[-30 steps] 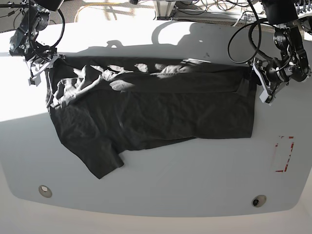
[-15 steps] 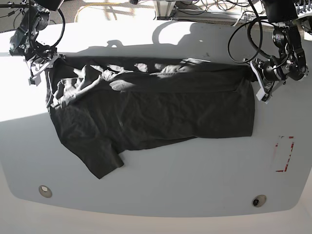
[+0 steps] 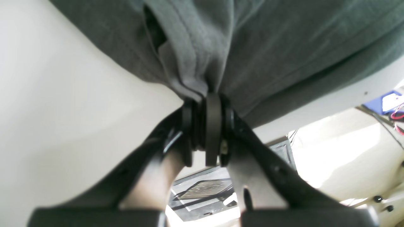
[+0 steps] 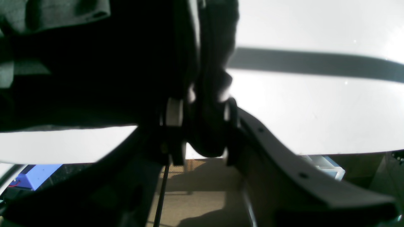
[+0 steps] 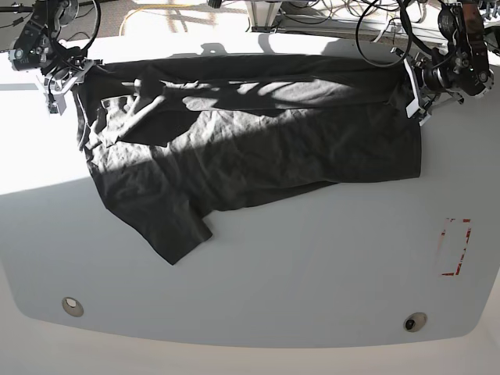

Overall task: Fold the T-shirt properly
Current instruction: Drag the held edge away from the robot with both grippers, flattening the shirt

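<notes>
The dark charcoal T-shirt [image 5: 250, 148] hangs stretched across the white table [image 5: 312, 273] from its far edge, with one sleeve trailing toward the front left. In the base view my left gripper [image 5: 412, 86] is at the right, shut on the shirt's far right corner. The left wrist view shows that gripper [image 3: 206, 97] pinching a bunched fold of grey cloth [image 3: 252, 47]. My right gripper [image 5: 69, 78] is at the left, shut on the far left corner. In the right wrist view its jaws [image 4: 202, 94] clamp dark cloth [image 4: 79, 63], mostly in shadow.
A red-outlined mark [image 5: 455, 246] lies on the table at the right. Two round holes [image 5: 72, 305] [image 5: 414, 321] sit near the front edge. Cables and equipment crowd the floor beyond the table's far edge.
My left gripper has shut on the shirt's right corner. Both grippers have moved up and toward the far edge, pulling the shirt's top edge taut and spreading the cloth.
</notes>
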Controlling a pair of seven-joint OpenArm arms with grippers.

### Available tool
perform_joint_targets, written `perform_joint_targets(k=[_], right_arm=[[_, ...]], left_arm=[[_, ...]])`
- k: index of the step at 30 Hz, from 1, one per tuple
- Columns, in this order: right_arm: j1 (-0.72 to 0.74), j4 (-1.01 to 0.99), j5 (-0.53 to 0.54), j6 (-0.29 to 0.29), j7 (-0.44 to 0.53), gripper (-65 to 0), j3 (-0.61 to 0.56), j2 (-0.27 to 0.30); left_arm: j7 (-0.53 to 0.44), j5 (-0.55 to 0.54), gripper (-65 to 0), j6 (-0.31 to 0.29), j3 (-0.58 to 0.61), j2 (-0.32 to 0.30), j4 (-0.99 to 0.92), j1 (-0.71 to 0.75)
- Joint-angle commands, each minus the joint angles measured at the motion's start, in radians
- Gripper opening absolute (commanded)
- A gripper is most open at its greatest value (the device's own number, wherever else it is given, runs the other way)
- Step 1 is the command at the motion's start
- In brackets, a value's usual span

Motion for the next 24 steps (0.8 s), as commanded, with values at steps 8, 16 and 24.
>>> perform_joint_targets(k=[8,16,24], right_arm=[[-0.061,0.103,-0.006,0.004,-0.039,-48.7,0.044,-0.025],[-0.067,0.111,-0.006,-0.001,-0.043,-47.7,0.044,-0.026],[-0.058,0.175,-0.014,-0.004,-0.072,-16.5,0.049,-0.015]], left_arm=[[0.023,-0.009,-61.4,-0.001,-0.063,-0.017,0.044,0.02],[0.027,-0.009,-50.7,-0.001,-0.061,-0.019,0.05,0.012],[0.114,-0.012,-38.3,-0.001,-0.081,-0.019,0.053,-0.065]])
